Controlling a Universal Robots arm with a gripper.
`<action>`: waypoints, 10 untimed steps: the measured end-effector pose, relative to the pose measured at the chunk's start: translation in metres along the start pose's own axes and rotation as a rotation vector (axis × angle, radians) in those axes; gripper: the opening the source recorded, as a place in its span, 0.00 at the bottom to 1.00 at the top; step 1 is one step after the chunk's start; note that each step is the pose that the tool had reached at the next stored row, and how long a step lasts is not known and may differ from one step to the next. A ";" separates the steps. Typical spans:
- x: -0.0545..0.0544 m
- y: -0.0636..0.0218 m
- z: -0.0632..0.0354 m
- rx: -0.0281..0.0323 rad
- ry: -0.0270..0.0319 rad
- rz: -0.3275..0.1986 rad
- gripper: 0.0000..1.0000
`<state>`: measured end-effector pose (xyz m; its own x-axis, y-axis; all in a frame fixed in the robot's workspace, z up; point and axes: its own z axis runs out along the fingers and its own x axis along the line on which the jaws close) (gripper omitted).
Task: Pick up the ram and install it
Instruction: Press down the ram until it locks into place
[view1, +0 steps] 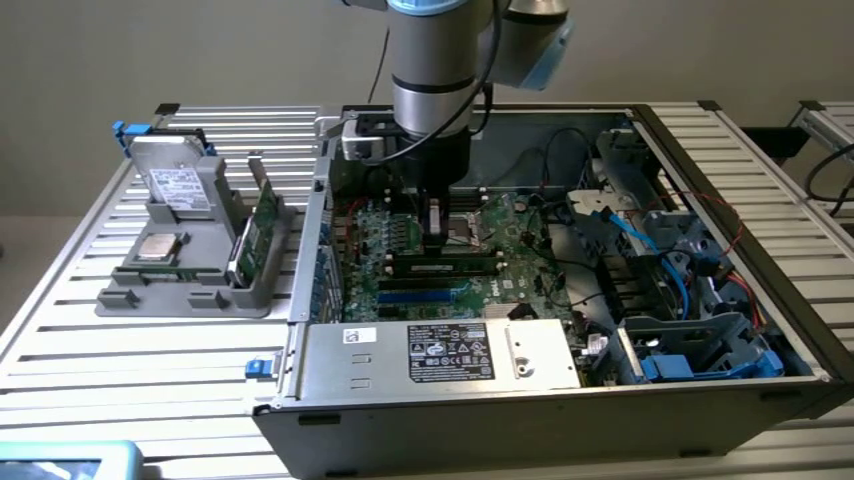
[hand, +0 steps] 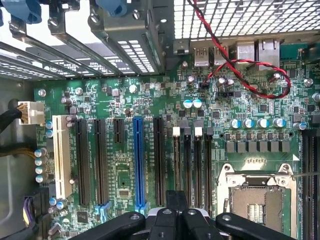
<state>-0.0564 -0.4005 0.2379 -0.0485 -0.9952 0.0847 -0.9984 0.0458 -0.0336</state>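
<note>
On a slatted metal table (view1: 160, 360), an open computer case (view1: 694, 400) is sitting; the gripper (view1: 441, 225) is hovering over its motherboard (hand: 125, 130), fingers closed, while the ram (view1: 447, 268) is lying seated in a slot just beside it.

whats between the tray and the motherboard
In the exterior view, the case's metal wall stands between the tray and the motherboard.
</note>
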 end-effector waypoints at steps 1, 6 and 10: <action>0.000 0.0000 0.0003 -0.0001 -0.0001 0.000 0.11; -0.001 0.0011 0.0014 -0.0001 -0.0004 0.000 0.11; -0.001 0.0012 0.0021 -0.0001 -0.0021 0.000 0.11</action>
<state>-0.0575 -0.3996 0.2357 -0.0485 -0.9954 0.0826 -0.9984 0.0459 -0.0335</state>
